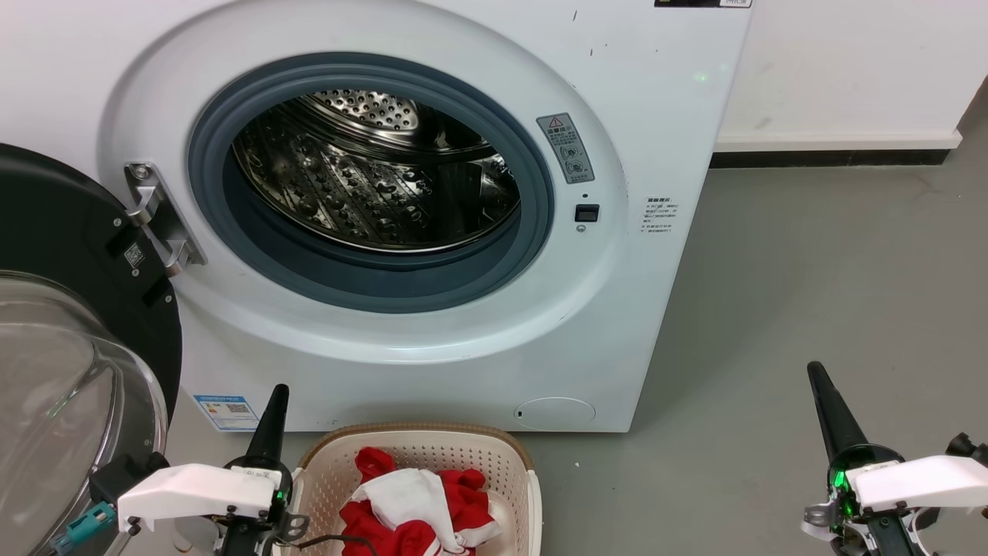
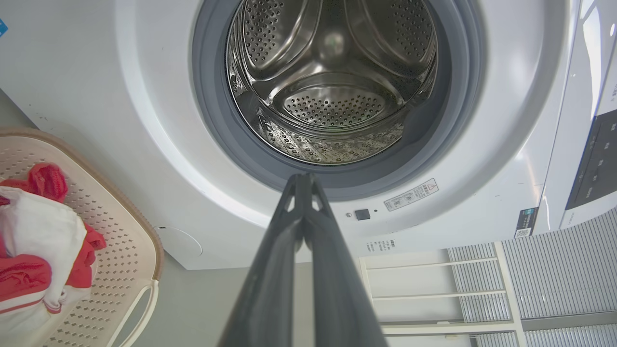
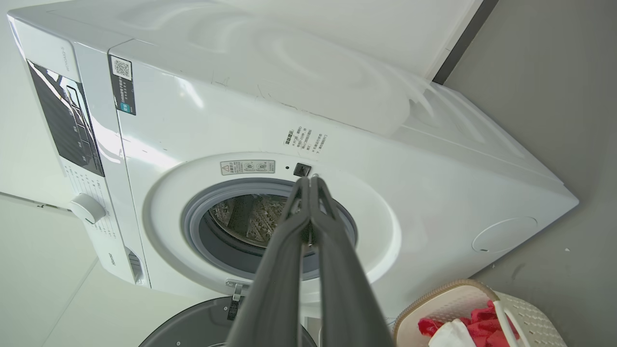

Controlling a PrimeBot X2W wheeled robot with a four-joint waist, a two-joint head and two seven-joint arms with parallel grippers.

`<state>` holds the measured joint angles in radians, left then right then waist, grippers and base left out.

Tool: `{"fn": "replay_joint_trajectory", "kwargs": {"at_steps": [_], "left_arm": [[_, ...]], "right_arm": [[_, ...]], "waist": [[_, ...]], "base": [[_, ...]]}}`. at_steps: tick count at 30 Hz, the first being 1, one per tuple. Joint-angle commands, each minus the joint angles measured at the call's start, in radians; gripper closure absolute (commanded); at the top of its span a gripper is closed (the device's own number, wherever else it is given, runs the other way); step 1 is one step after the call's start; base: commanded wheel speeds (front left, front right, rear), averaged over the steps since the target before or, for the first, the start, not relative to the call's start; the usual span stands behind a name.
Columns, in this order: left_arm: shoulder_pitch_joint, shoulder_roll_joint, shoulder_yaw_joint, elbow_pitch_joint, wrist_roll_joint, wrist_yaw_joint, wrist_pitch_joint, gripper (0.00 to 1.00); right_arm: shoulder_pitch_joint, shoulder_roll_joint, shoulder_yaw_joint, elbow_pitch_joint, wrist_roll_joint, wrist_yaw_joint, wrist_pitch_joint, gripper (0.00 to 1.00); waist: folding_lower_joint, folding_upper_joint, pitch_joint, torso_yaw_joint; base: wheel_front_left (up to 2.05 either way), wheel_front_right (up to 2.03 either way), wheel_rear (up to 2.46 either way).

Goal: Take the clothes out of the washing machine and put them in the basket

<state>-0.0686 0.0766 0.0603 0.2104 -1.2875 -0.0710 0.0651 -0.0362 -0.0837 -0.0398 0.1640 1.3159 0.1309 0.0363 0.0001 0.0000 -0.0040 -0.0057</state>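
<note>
**Red clothes lie in the basket, both hands apart**

White panel on top, red folds beneath. It looks like two or three pieces to me, but the bunching hides the count. The basket sits on the grey floor, just in front of the washing machine and below its porthole. The dark-framed door stands swung open at my left. Through the grey seal I see the perforated steel drum. My left hand hovers just beside the basket's left rim, fingers pressed together and gripping nothing. My right hand is well apart to the right, over bare floor, fingers likewise closed on nothing. Both point toward the machine.
</note>
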Motion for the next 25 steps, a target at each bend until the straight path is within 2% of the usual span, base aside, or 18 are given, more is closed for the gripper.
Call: {"fn": "replay_joint_trajectory", "kwargs": {"at_steps": [1, 25], "left_arm": [[-0.021, -0.003, 0.006, -0.003, -0.018, -0.01, 0.003, 1.0], [-0.038, -0.018, 0.038, 0.022, -0.211, -0.044, 0.035, 1.0]], "right_arm": [[-0.022, -0.004, -0.003, 0.0, 0.018, 0.0, 0.003, 1.0], [-0.056, 0.001, -0.023, 0.051, 0.216, 0.0, 0.03, 1.0]], "waist": [[-0.0001, 0.0, 0.0, 0.0], [-0.0001, 0.0, 0.004, 0.003]], "base": [[0.0, 0.0, 0.0], [0.0, 0.0, 0.0]]}}
